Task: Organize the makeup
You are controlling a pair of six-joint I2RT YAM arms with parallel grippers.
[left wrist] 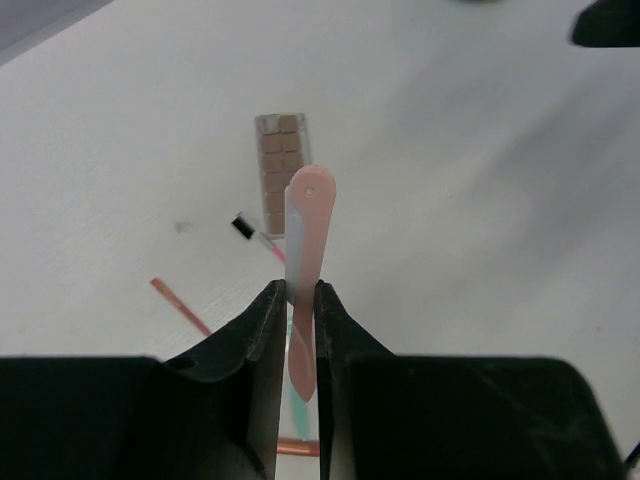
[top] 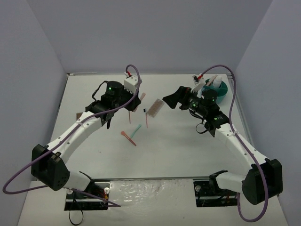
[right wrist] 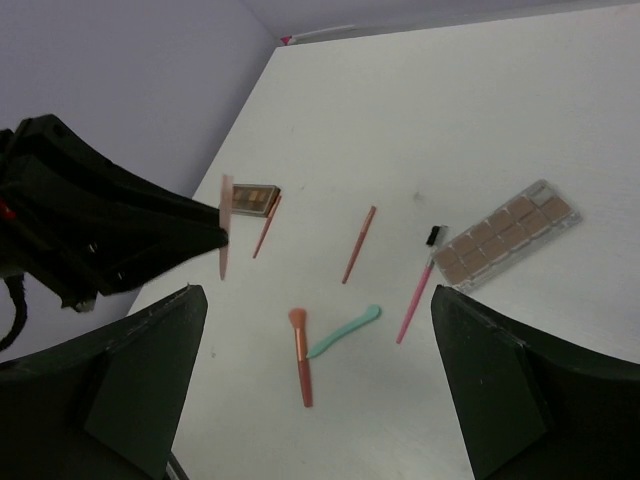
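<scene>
pink flat applicator (left wrist: 308, 225): pinched tight in left gripper (left wrist: 300, 292), long axis crosswise to fingers, held above table (top: 188, 150). teal tub (top: 225, 89) lies well right of it. right gripper (top: 173, 100) between them, spread wide, empty, nearer applicator.

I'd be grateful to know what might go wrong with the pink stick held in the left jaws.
The left jaws pinch the pink stick on a short stretch, so it may swivel or slip in transit. The right arm stands between it and the teal tub, so the arms may clash.
</scene>
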